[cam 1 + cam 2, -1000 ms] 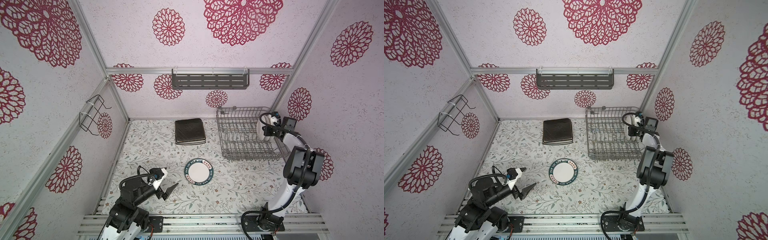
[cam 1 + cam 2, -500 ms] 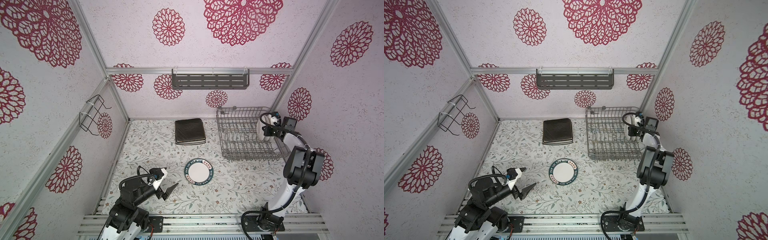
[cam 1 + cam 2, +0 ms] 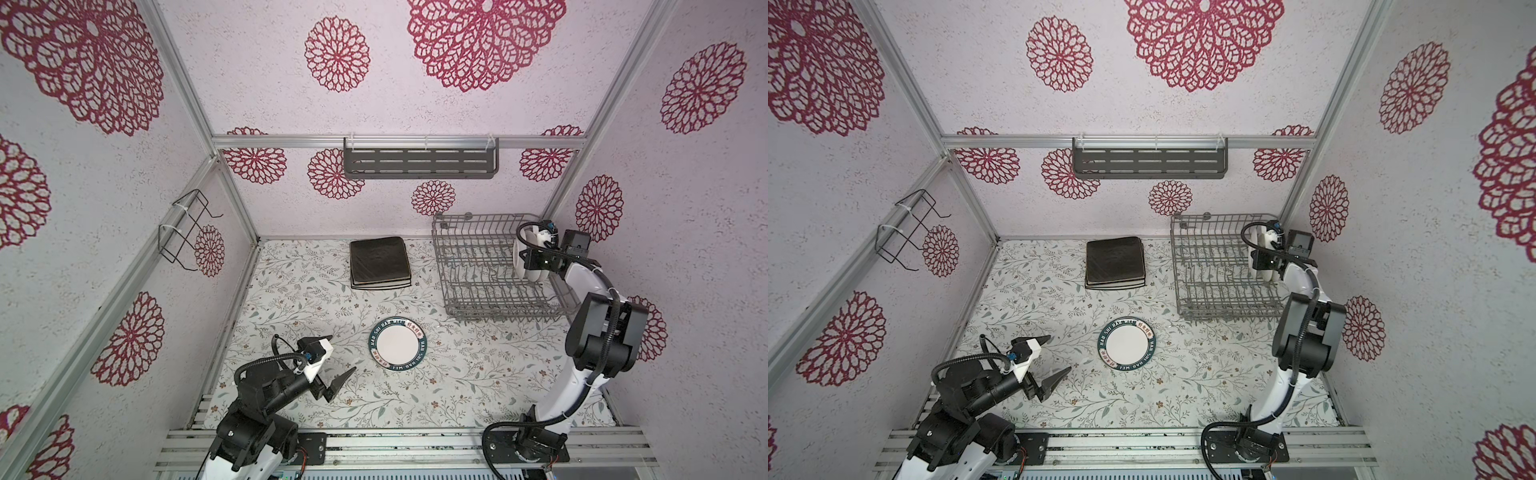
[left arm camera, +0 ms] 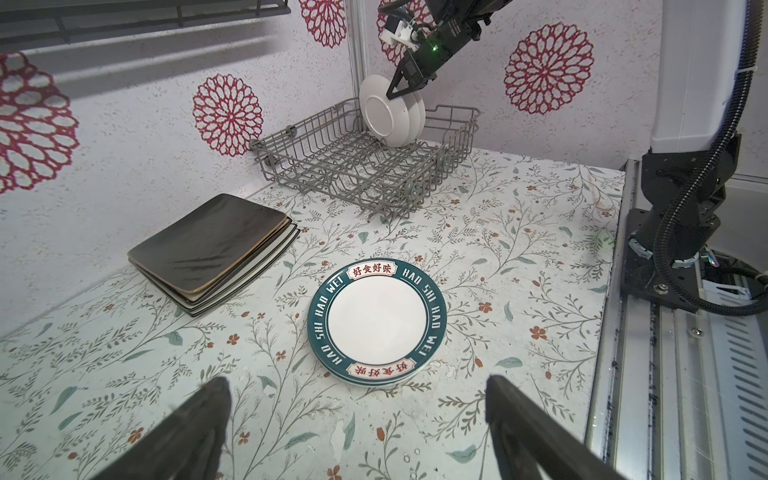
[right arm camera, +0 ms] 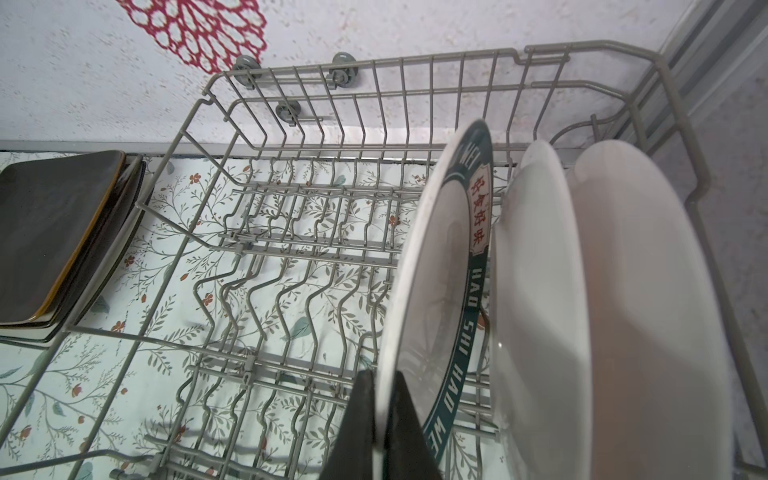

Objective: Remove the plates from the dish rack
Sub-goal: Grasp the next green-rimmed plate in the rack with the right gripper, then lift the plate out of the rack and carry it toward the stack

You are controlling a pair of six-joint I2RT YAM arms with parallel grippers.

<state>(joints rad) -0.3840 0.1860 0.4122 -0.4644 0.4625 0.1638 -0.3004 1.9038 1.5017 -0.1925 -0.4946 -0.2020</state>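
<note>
So, the one that matters here: a round plate [image 5: 432,266] with a teal printed border is stood on edge at the right end of the dish rack [image 4: 332,183], and its top rim is pinched by the right gripper [image 5: 382,378], jaws narrowed to the thickness of the rim. The grip comes in at a slant, and the plate stands on edge in the rack's upright wires. Two more white plates [image 5: 540,291] are parked just beside it on its printed-face side, close enough that touching can't be ruled out.

Best guess: a straight lift along the plate's own plane is what's called for, since any sideways tilt would likely get it knocked against the neighbours or the wires.

The left gripper [image 3: 1058,353] is spread wide, nothing held, raised over the front of the table and well apart from the rack, so this one is clearly the right arm's job. A stack of round plates [image 4: 376,320] lies near it, and the square plates [image 4: 208,232] are piled further back.
</note>
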